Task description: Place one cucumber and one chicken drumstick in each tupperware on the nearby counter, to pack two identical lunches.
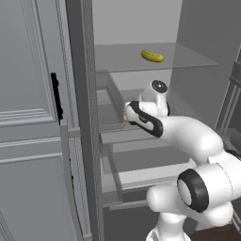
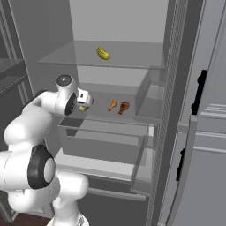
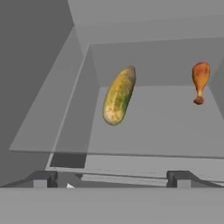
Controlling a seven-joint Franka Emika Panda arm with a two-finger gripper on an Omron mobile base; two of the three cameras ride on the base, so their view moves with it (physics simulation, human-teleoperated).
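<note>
Grey fridge interior, door swung wide, with the white arm reaching onto the middle shelf. The gripper stands with its jaws spread wide and holds nothing; its two dark tips frame a gap directed at the nearer cucumber, which lies well ahead of them on the shelf, lengthwise away from the hand and slightly tilted. In the right base view the same gripper hangs at the left end of that shelf, with the cucumber partly hidden just beside it.

Risks, as a judgement: the cucumber is rounded and lies free, so a closing jaw that meets it off-centre could roll or push it deeper toward the back wall. An advance set too low could catch the shelf's front lip, which shows just ahead of the tips.

Further out, one chicken drumstick lies to the right of the cucumber, well apart from it; from the right base two chicken drumsticks lie side by side. A second cucumber rests on the shelf above. A clear bin on the open right door stands in front of the right end of the middle shelf. The left side wall stands close to the hand and limits sideways room.
</note>
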